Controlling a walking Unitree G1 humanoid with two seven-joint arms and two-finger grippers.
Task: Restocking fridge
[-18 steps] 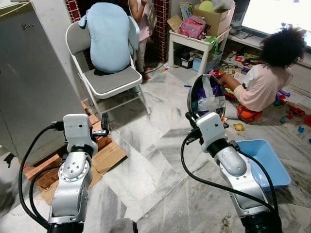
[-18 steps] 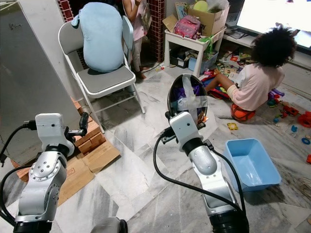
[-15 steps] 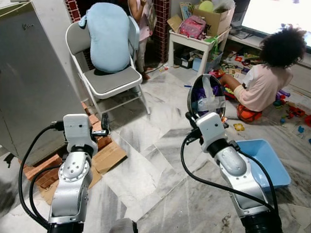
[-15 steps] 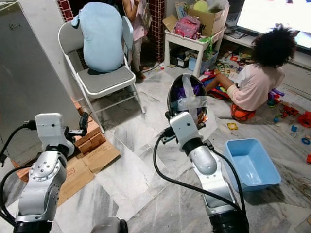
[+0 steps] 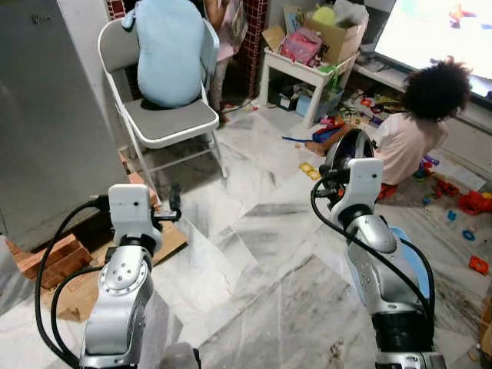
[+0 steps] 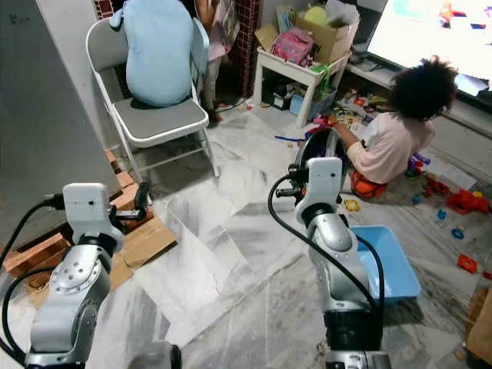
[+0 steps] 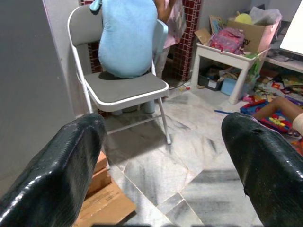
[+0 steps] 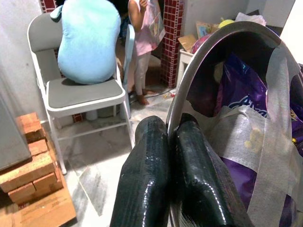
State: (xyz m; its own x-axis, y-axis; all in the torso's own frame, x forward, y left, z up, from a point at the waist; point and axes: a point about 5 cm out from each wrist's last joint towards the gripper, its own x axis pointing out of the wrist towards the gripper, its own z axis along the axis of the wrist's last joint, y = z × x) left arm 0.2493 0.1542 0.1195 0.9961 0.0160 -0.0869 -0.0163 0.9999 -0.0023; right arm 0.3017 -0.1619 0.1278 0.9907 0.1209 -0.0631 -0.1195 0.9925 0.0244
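My right gripper [image 8: 171, 127] is shut on the rim of a steel bowl [image 8: 222, 61], held up on edge in front of me at the right. A purple packet [image 8: 246, 123] is taped inside the bowl [image 5: 347, 147] with clear tape. My left gripper [image 7: 163, 127] is open and holds nothing, raised at the left [image 5: 174, 201] above the cardboard. The grey fridge [image 5: 42, 115] stands shut at the far left.
A folding chair [image 5: 165, 123] with a pale blue cushion [image 5: 167, 50] stands ahead beside the fridge. Bricks [image 5: 46, 257] and cardboard [image 5: 165, 238] lie at the fridge's foot. A child [image 5: 415, 127] sits among toys at the right, by a blue tub [image 6: 388, 265]. A person [image 8: 144, 42] stands behind the chair.
The camera has shifted, so the whole scene sits a little differently. My right arm has swung to the right with the bowl still held. The left gripper stays open.
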